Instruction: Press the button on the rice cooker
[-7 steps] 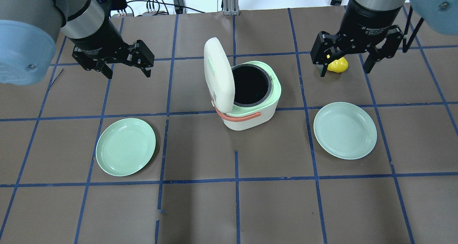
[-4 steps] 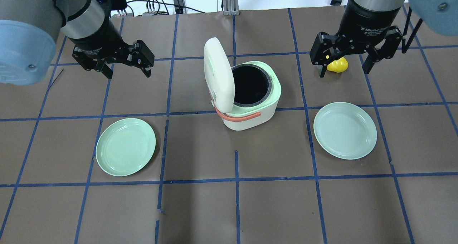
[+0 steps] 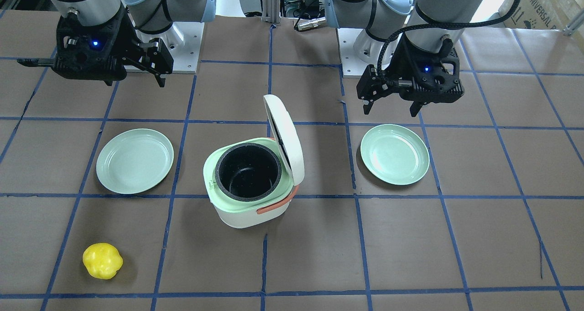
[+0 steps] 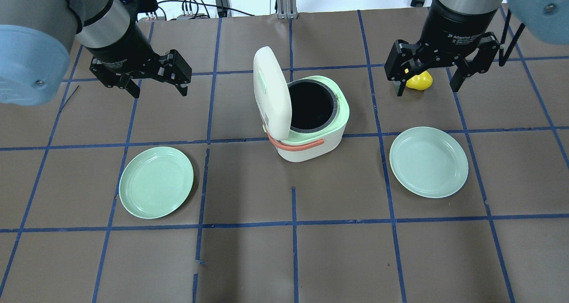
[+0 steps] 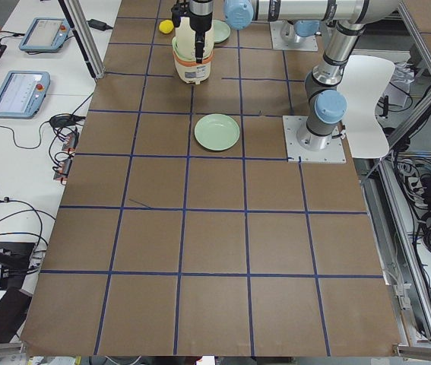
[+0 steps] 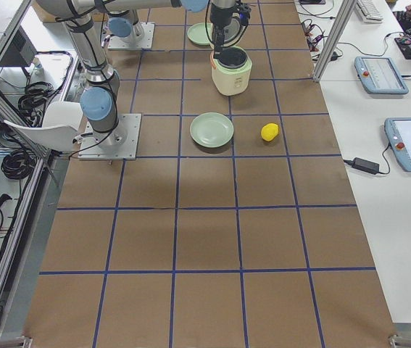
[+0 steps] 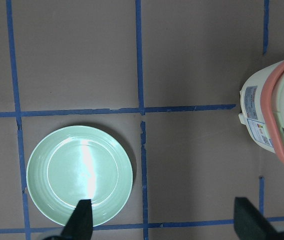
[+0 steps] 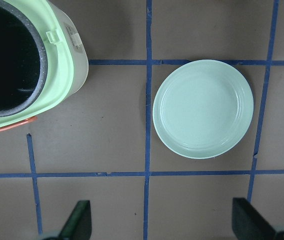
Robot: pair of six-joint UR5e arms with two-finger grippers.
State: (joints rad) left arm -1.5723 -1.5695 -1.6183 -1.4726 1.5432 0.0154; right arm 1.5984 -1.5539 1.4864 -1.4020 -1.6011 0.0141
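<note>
The rice cooker [image 4: 311, 121] sits at the middle of the bench [image 4: 293, 258]. Its white lid [image 4: 271, 94] stands upright on a hinge at the cooker's nine o'clock side, and the black pot is bare and looks empty.

Seen from overhead, the left tool [image 4: 158, 91] hangs at the cooker's ten o'clock and the right tool [image 4: 429, 88] at its two o'clock. Both are well apart from the cooker and above the bench. Each has its fingers spread wide and grips nothing. A pale green plate [image 4: 156, 182] lies at eight o'clock and a second plate [image 4: 429, 162] at four o'clock. A yellow lump [image 3: 102, 261] lies on the bench beyond the second plate.

A small tab [image 8: 54, 36] shows on the green rim at the cooker's three o'clock side. Whether it is the button I cannot tell.

- **Sliding:** the cooker looks light and nothing pins it. A sideways or off-centre push would likely slide or tip it instead of working the button.
- **Open fingers:** with the fingers this far apart, one tip could catch the rim or drop into the pot. Narrowing them first would give a firmer pressing point.
- **Lid:** an approach from nine o'clock risks knocking the raised lid shut.
- **Yellow lump:** a straight descent of the right tool would strike it.
</note>
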